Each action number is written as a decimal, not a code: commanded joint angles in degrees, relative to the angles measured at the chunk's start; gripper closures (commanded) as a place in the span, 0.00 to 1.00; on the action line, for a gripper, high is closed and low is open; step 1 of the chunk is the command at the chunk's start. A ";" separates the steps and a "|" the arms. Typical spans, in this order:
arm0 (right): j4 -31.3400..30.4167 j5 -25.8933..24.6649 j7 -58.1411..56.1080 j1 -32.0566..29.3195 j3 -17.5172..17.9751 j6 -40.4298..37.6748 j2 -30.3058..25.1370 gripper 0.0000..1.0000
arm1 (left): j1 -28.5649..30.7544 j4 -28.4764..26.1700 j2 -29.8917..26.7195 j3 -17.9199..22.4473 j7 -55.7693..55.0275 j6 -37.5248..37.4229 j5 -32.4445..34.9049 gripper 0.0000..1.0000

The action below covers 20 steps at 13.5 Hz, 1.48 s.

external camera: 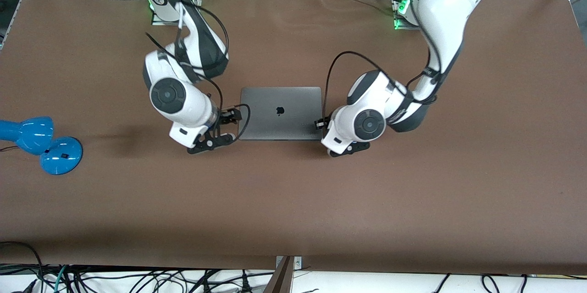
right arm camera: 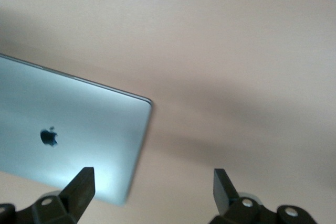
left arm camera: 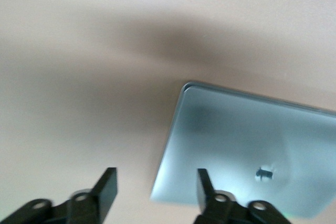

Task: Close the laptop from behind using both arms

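The space-grey laptop [external camera: 280, 113] lies flat in the middle of the table with its lid down and the dark apple logo facing up. My left gripper [external camera: 344, 148] is open, raised beside the laptop's edge toward the left arm's end, by the corner nearer the front camera. In the left wrist view the lid [left arm camera: 247, 156] shows past my open left gripper [left arm camera: 156, 187]. My right gripper [external camera: 211, 142] is open beside the laptop's edge toward the right arm's end. In the right wrist view the lid [right arm camera: 68, 140] shows past my open right gripper [right arm camera: 152, 187]. Neither gripper holds anything.
A blue desk lamp [external camera: 41, 144] lies on the brown table [external camera: 293, 210] near the right arm's end. Loose cables [external camera: 137, 279] run below the table edge nearest the front camera. Both arm bases stand along the edge farthest from that camera.
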 commanded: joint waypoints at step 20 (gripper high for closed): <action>-3.73 -2.47 13.02 -19.39 0.92 -19.64 -24.60 0.00 | 6.02 -35.15 -56.56 17.39 36.46 -9.28 2.37 0.00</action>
